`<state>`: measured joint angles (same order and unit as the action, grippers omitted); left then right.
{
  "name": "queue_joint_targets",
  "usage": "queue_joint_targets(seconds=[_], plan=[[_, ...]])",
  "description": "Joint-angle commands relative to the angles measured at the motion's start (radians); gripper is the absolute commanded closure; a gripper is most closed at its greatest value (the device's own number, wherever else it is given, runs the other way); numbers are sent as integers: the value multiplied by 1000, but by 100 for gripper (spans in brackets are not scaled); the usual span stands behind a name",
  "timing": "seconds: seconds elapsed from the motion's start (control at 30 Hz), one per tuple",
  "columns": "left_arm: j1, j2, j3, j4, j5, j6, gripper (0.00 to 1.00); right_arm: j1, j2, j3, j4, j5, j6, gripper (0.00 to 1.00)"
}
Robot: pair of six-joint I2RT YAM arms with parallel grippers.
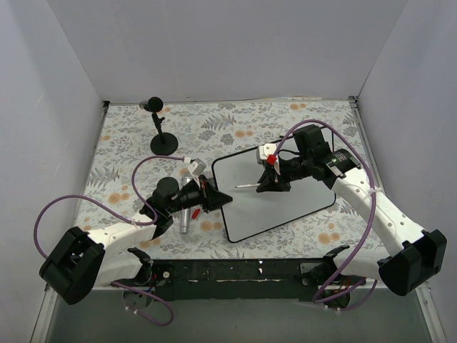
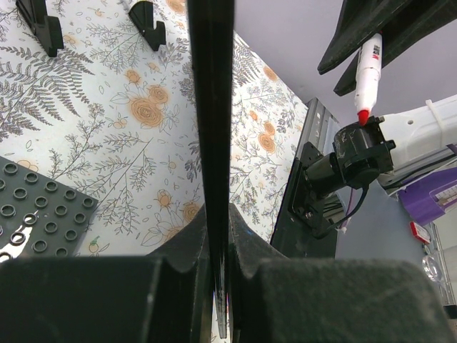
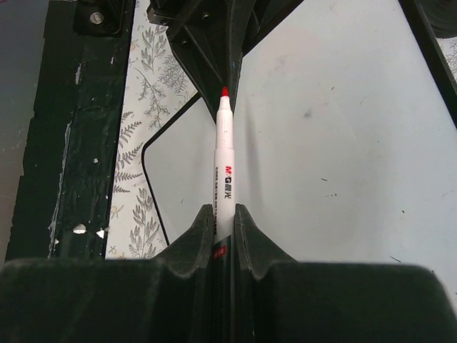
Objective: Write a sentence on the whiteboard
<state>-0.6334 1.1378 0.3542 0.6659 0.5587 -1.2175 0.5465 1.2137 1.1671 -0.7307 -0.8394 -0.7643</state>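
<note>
Seen from above, the whiteboard is held up above the middle-right of the flowered tablecloth, turned at a slant, white face up. The left gripper is clamped on the board's left edge. The right gripper hangs over the board's upper part, closed on a white marker that juts toward the left gripper. This view shows a black round-based stand near the far edge of the cloth. It also shows a silver cylinder with a small red piece just beside it, close to the left arm. The left wrist view shows the grip up close: the board's thin black edge runs straight up between the 2 fingers, which pinch it tight. That view also takes in a dark perforated plate on the cloth at lower left and 2 black feet at the top. The right wrist view shows the marker's red tip bare and aimed at the left gripper, with the barrel pinched between the 2 fingers and the white face beneath. The tip does not touch the board.
</note>
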Motion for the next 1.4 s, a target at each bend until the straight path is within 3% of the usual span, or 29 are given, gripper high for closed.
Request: queue_joint_targets(seconds=[0.0, 1.37], plan=[[-2, -6, 3, 35, -19, 35, 100, 4, -8, 40, 7, -7, -15, 99], [-9, -1, 0, 55, -37, 0, 100, 6, 30, 92, 79, 28, 76, 99]])
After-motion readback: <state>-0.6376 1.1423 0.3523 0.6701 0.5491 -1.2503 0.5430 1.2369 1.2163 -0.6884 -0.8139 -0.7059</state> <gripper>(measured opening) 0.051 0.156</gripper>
